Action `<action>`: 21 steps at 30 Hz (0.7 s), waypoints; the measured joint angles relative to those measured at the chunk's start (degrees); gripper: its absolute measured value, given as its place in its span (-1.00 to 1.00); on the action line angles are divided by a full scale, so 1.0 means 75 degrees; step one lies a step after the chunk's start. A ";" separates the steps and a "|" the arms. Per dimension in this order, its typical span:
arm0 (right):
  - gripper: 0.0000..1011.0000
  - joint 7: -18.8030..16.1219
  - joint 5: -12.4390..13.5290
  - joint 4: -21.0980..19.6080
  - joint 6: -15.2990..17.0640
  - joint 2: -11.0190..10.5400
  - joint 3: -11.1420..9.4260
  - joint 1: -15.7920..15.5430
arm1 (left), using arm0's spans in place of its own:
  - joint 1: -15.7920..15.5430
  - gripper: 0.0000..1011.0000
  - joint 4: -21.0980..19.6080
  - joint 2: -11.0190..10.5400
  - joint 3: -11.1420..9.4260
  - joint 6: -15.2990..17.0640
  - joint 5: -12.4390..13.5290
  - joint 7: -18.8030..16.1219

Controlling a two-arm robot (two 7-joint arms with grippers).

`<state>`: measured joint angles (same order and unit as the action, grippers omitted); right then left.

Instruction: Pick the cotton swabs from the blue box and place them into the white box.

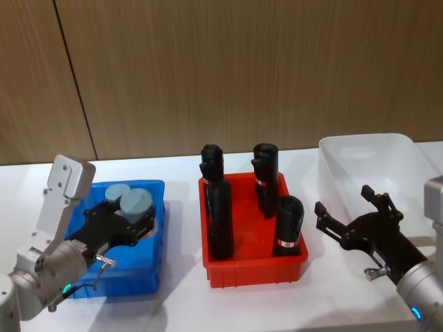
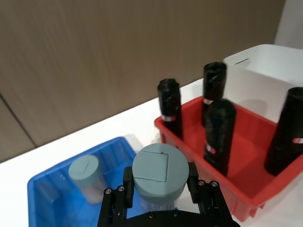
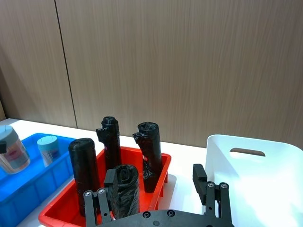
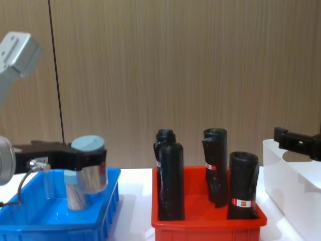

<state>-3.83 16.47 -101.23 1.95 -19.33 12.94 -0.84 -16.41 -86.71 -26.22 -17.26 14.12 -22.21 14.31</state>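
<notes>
**A:** Blue-lidded tub of cotton swabs [image 2: 160, 171] is clamped between the fingers of the left gripper [image 1: 131, 218], hanging just over the blue box [image 1: 156, 277]. A second tub [image 2: 84, 172] stands inside that box, behind it.

**B:** What might spoil the carry?

**A:** I'd judge the red bin [image 1: 252, 271] the main trouble. It sits between the blue box and the white box [image 1: 367, 149], and its black rolls [image 1: 220, 221] stand well above its rim. A low sideways sweep could knock the tub against a roll, toppling it or twisting the tub loose.

**B:** And the grip?

**A:** The fingers hold the clear wall just under the lid. Smooth plastic may slip if the arm jerks.

**B:** Room to move?

**A:** Open air above the rolls, bare table [image 1: 180, 304] in front of the bins. The right gripper [image 1: 344, 200], fingers spread and empty, hovers by the white box's front left corner. That side is crowded, and the tall wall needs clearing too.
</notes>
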 joint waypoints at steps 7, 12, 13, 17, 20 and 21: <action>0.98 0.0000 0.0000 0.0000 0.0000 0.0000 0.0000 0.0000 | -0.0071 0.32 -0.0159 -0.0082 0.0014 -0.0200 0.0105 0.0741; 0.98 0.0000 0.0000 0.0000 0.0000 0.0000 0.0000 0.0000 | -0.0152 0.32 -0.0195 -0.0121 0.0015 -0.0357 0.0129 0.1355; 0.98 0.0000 0.0000 0.0000 0.0000 0.0000 0.0000 0.0000 | -0.0169 0.32 -0.0196 -0.0126 0.0015 -0.0376 0.0129 0.1438; 0.98 0.0000 0.0000 0.0000 0.0000 0.0000 0.0000 0.0000 | -0.0238 0.32 -0.0180 -0.0139 0.0011 -0.0479 0.0125 0.1879; 0.98 0.0000 0.0000 0.0000 0.0000 0.0000 0.0000 0.0000 | -0.0299 0.32 -0.0131 -0.0140 0.0002 -0.0566 0.0094 0.2259; 0.98 0.0000 0.0000 0.0000 0.0000 0.0000 0.0000 0.0000 | -0.0329 0.32 -0.0101 -0.0141 -0.0004 -0.0606 0.0072 0.2442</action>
<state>-3.83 16.46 -101.23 1.95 -19.34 12.94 -0.84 -18.88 -87.46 -27.28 -17.28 9.57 -21.67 32.63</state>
